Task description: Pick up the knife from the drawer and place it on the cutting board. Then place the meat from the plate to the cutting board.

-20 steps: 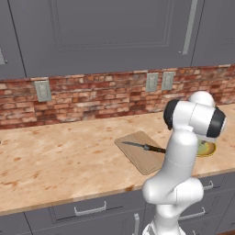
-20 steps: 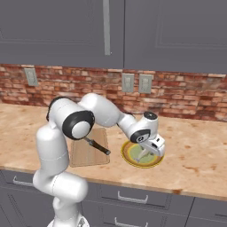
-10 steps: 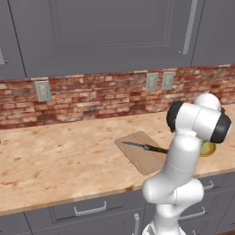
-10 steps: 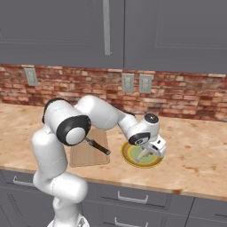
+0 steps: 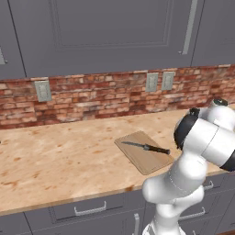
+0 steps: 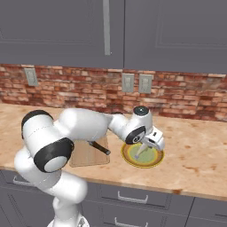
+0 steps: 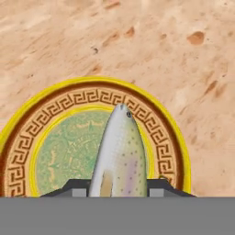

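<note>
In the hand view the pale speckled meat (image 7: 120, 151) is held up above the yellow-rimmed plate (image 7: 170, 133), and my gripper (image 7: 118, 188) is shut on its near end, a dark fingertip against each side. From the right base view, the gripper (image 6: 143, 150) reaches down over the plate (image 6: 142, 166), with the meat (image 6: 140, 154) a pale streak under it. The knife (image 5: 148, 147) rests on the cutting board (image 5: 137, 160), dark handle to the right. My arm covers part of the cutting board (image 6: 86, 157) and knife (image 6: 100, 148).
A brick backsplash with outlets (image 5: 151, 81) and grey upper cabinets stand behind the counter. Closed grey drawer fronts (image 5: 89, 209) run under the counter; I cannot tell which one held the knife. Bare counter (image 6: 199, 155) lies right of the plate.
The jaws have closed onto the meat over the plate. The arm's elbow has swung a long way down and to the left in the right base view while the hand stayed over the plate.
</note>
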Robot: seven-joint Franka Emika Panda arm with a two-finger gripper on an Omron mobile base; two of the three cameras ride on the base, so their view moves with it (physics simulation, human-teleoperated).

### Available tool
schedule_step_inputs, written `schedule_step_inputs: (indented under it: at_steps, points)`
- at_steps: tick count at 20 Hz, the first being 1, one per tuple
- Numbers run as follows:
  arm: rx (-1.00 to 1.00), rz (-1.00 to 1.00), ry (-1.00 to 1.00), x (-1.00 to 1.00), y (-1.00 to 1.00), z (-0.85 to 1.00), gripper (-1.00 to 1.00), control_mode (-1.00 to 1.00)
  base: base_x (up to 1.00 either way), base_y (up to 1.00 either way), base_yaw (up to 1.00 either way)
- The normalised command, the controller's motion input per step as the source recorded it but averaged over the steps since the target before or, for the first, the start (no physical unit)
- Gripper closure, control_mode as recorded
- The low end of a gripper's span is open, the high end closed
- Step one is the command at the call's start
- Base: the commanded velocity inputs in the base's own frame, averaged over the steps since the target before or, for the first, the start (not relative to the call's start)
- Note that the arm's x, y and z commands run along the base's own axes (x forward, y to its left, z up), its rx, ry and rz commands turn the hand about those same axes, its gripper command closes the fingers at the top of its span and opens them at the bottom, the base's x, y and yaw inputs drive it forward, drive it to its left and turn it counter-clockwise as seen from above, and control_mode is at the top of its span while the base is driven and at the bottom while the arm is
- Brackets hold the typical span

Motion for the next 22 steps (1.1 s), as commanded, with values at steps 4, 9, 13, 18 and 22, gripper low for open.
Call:
schedule_step_inputs:
  at_steps: [4,9,13,18,22]
  points:
    - [-0.05,0.06,0.01,-0.05,0.31,0.7,1.0,-1.0,0.0,0.0,0.0]
    - [0.0,0.11,0.16,-0.04,0.25,0.48,1.0,-1.0,0.0,0.0,0.0]
    - [0.04,0.11,0.29,-0.03,0.19,0.36,1.0,-1.0,0.0,0.0,0.0]
    - [0.08,0.12,0.29,-0.03,0.47,0.24,1.0,-1.0,0.0,0.0,0.0]
    - [0.1,0.11,0.15,-0.21,0.62,0.01,1.0,-1.0,0.0,0.0,0.0]
